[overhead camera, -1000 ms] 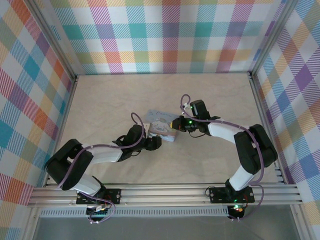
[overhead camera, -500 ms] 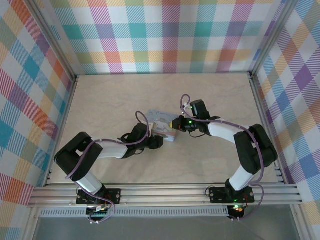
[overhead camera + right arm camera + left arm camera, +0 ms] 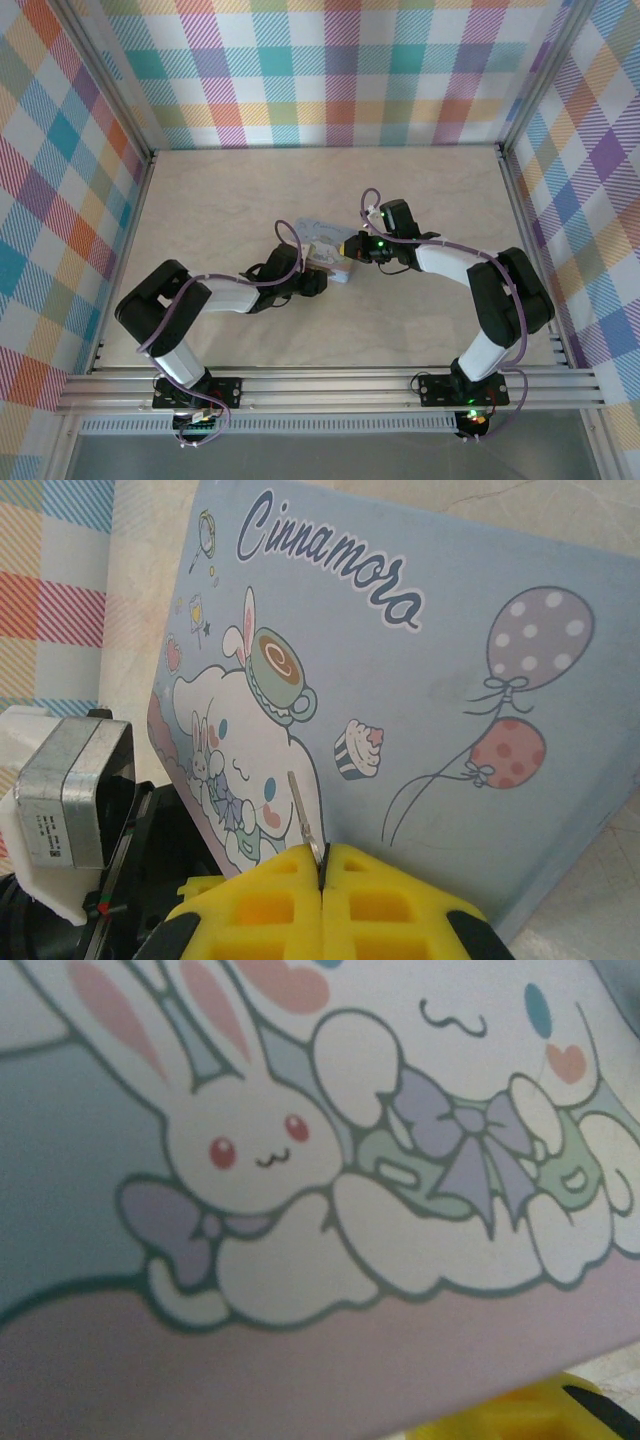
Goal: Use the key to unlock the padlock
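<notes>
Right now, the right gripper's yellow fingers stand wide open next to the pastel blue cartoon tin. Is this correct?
Not quite. The right gripper is shut, not wide open. In the right wrist view its yellow fingers press together on a thin silvery metal piece, likely the key. It is indeed next to the pastel blue cartoon tin.

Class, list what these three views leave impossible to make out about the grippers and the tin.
1. Left gripper opening: too small from the top camera; the left wrist view is a blurred close-up of the tin, its finger cut off at the bottom edge.
2. Thin silvery piece in the shut right gripper: yellow fingers hide its lower part.
</notes>
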You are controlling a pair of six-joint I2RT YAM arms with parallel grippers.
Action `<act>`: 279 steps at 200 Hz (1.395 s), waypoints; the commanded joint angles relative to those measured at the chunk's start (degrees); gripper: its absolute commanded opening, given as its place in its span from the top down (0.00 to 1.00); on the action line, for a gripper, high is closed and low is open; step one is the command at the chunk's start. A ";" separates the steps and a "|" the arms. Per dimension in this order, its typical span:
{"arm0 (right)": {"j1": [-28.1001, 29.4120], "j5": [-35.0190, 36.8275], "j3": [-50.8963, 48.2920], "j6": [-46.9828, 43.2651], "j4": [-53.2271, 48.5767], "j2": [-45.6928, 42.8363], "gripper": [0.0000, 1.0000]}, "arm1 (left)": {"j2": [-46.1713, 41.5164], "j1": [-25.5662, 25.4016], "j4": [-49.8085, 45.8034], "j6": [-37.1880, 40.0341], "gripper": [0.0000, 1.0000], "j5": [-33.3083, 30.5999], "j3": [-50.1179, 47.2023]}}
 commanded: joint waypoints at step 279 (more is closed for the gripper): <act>0.94 5.64 0.66 -5.82 -5.18 -8.27 1.00 | -0.92 -1.63 -3.60 -14.25 0.75 -1.34 3.18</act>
